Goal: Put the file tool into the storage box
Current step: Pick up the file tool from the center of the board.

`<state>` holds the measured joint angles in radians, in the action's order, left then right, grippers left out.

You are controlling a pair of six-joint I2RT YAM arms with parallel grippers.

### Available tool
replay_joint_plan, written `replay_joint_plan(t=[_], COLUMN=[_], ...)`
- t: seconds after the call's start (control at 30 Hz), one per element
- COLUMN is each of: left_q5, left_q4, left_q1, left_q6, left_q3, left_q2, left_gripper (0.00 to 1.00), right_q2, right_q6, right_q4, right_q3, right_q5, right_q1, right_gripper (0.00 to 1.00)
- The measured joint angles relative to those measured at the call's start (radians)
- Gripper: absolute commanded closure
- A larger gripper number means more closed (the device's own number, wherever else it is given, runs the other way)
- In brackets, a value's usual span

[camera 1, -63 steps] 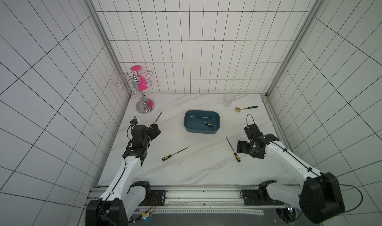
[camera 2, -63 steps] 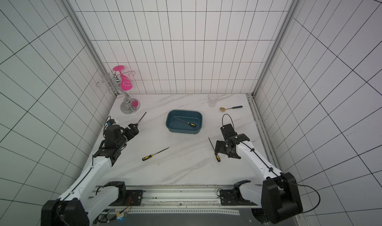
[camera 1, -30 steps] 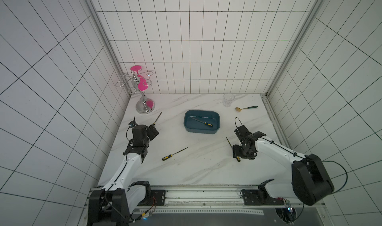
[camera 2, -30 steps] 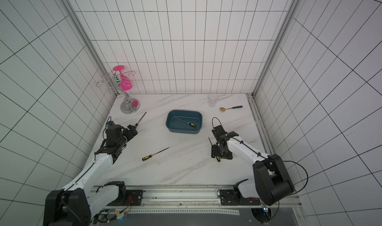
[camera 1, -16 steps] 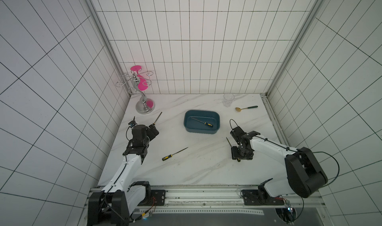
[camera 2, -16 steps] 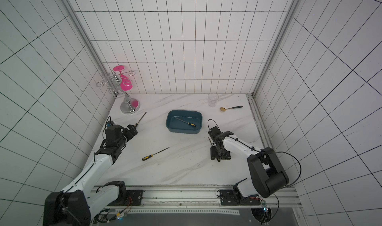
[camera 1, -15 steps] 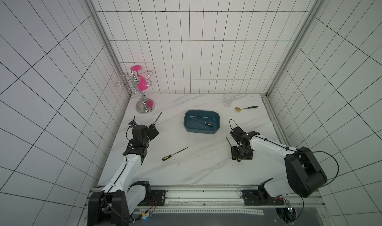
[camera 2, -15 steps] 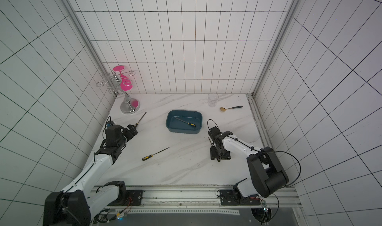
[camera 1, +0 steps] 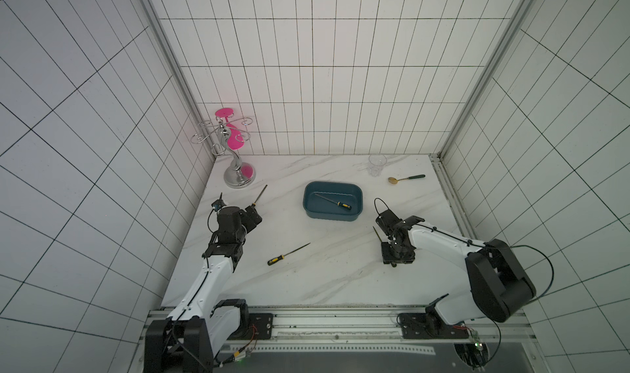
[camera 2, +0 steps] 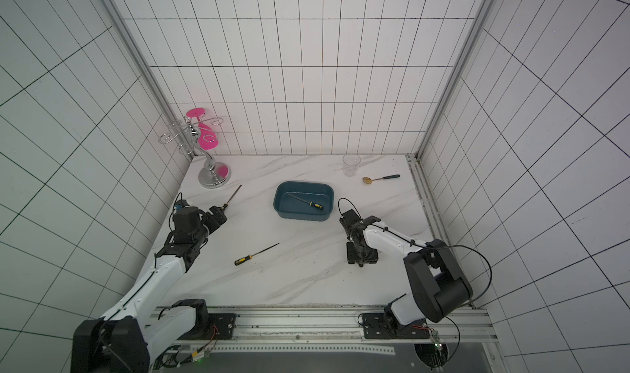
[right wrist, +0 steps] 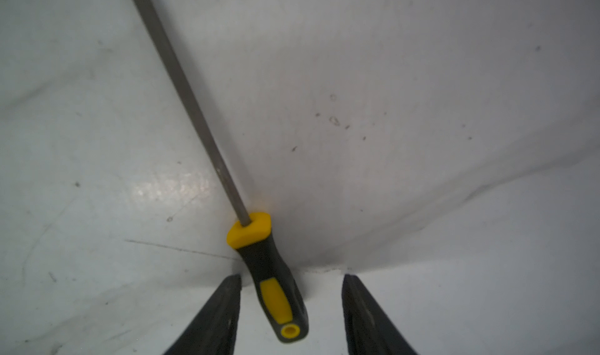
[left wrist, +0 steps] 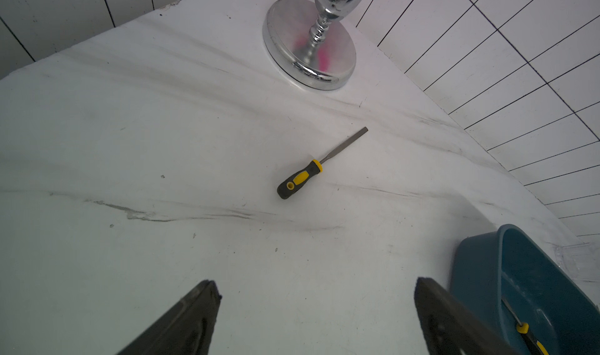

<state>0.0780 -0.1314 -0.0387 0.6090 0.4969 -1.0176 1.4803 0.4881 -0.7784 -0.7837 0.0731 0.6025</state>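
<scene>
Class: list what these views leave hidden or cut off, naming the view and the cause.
- Both top views: the black-and-yellow handle of the steel file under the right gripper, covered by the gripper.
- Right wrist view: that file's tip, cut off by the picture's edge.
- Left wrist view: part of the dark teal plastic storage box, cut off by the edge.

Both top views look down over the whole table (camera 1: 324,279); wrist cameras hover close.
</scene>
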Motion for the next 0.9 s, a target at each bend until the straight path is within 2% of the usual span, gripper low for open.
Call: replay_joint_plan(t=[0.27,0.63,0.73,0.9], left_q5=[0.0,0.0,0.0,0.0], left_q4=[0.0,0.0,0.0,0.0], left_q1=[0.0,0.0,0.0,0.0], left_q6=[0.0,0.0,0.0,0.0], left_q3=[0.0,0.0,0.0,0.0], left_q2=[-0.001,-0.001,-0.001,-0.002], left_gripper=[0.02,0.02,0.02,0.02], right_q2=[0.001,-0.003,-0.013,-0.048], right_q6=[0.006,0.013,0.013,0.013], right_q4=[0.003,0.007,0.007,0.003], right_q3=[0.0,0.0,0.0,0.0], right_q5=[0.008,0.026,0.032,0.052], right_q1=[0.0,0.007,0.014,0.023], right_gripper=[0.56,0.75,0.84,0.91])
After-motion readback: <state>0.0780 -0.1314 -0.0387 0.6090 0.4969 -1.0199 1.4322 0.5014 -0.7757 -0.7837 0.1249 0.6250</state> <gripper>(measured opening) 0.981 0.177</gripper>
